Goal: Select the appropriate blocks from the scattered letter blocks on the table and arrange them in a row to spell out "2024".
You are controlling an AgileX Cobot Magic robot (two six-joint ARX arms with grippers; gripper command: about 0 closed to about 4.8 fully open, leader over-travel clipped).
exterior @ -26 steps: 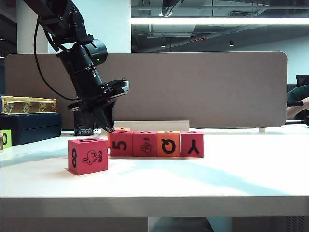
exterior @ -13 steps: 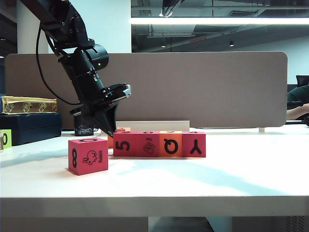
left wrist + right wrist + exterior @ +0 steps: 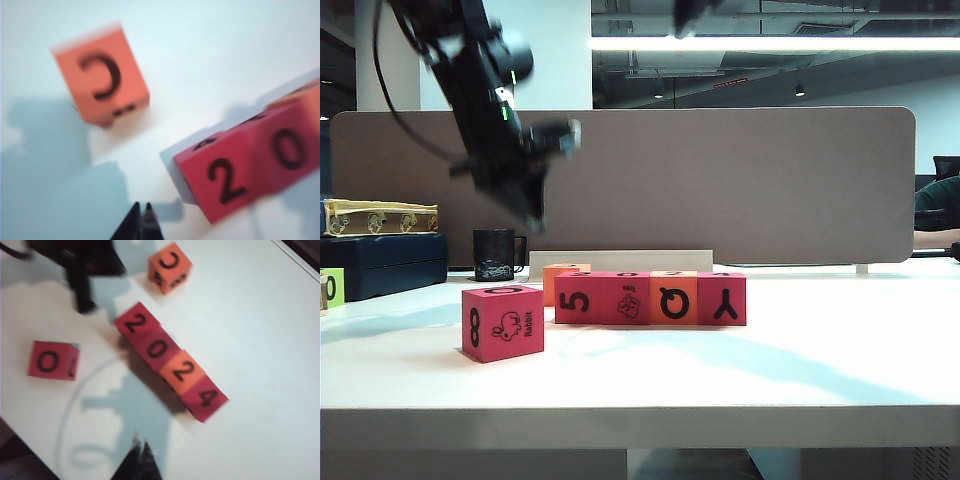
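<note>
Left hand, shut, has lifted off the blocks.

White bench under everything. The row reads colour by colour: magenta-pink block with a black 5, magenta-pink block with a small black drawing, orange block with a black Q, magenta-pink block with a black Y. The pink rabbit block carries a black sketch, the orange block behind shows a black C on top, and both tools are black: left tool, right tool.

Four foam cubes, three magenta-pink and one orange, sit touching in a straight row on the white surface, tops reading 2024.
</note>
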